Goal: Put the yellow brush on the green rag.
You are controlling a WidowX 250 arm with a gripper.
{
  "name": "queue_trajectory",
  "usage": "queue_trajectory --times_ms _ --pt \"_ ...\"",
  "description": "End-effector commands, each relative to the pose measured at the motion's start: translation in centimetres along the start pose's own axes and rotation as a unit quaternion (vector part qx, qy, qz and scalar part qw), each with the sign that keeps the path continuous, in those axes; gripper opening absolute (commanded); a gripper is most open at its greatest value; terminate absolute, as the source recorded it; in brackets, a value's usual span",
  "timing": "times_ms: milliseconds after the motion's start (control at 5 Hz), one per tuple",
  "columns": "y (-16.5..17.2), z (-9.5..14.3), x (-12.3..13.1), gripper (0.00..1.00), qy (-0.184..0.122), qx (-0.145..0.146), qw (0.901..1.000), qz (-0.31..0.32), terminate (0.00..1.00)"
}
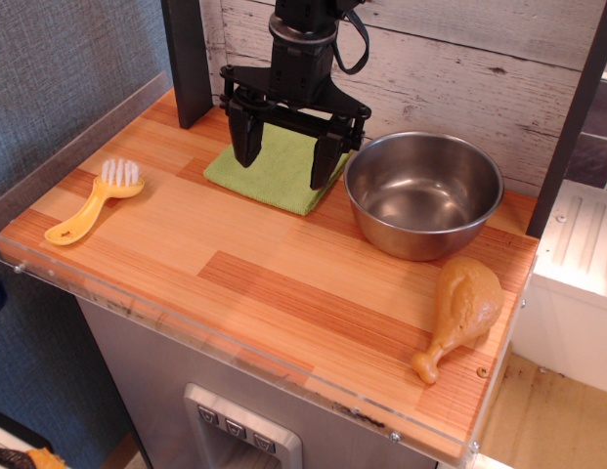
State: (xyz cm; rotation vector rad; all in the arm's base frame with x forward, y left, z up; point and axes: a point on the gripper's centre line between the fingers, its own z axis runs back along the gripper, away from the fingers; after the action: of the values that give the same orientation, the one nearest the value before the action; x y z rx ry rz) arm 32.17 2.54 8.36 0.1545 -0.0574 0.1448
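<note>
Nothing of the task appears done yet. The brush (pixel 96 200) lies at the left side of the table (pixel 283 283), well apart from the rag (pixel 281 166), which sits at the far middle, just left of the bowl (pixel 423 192). The gripper (pixel 286 156) hangs over the rag with its two dark fingers spread wide and nothing between them (whether the tips touch the cloth cannot be told from this view). What is left, by the look of things, is the whole job: travel left to the brush, close on it, lift, carry it back and set it on the rag.

The brush is smooth yellow plastic with a rounded head of short white bristles pointing up and a flat handle that widens toward its near end; it lies at a slant, head farther and handle nearer. The thin handle lying flat on the wood would likely be the harder part to pinch, the thicker head the easier.

The rag is a light-green square of soft, nappy cloth, lying flat, with one corner pointing near. The bowl is brushed steel, round and empty. A tan drumstick (pixel 459 313), glossy and toy-like, lies at the near right. The table top is striped wood laminate with a clear plastic lip along its edge.
</note>
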Motion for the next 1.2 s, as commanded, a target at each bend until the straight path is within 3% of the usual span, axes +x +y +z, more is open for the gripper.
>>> queue_trajectory --times_ms 0,200,400,600,1000 --pt "0.0 0.0 0.0 1.0 0.0 0.0 1.0 0.0 0.0" --pt "2.1 -0.2 0.1 1.0 0.001 -0.035 0.9994 -0.004 0.0" --pt "5.4 -0.1 -0.2 1.0 -0.016 -0.036 0.998 -0.049 0.0" --pt "9.4 -0.9 -0.5 1.0 -0.024 -0.071 0.9942 -0.078 0.0" --pt "14.1 -2.6 -1.9 1.0 -0.014 -0.054 0.9965 -0.063 0.0"
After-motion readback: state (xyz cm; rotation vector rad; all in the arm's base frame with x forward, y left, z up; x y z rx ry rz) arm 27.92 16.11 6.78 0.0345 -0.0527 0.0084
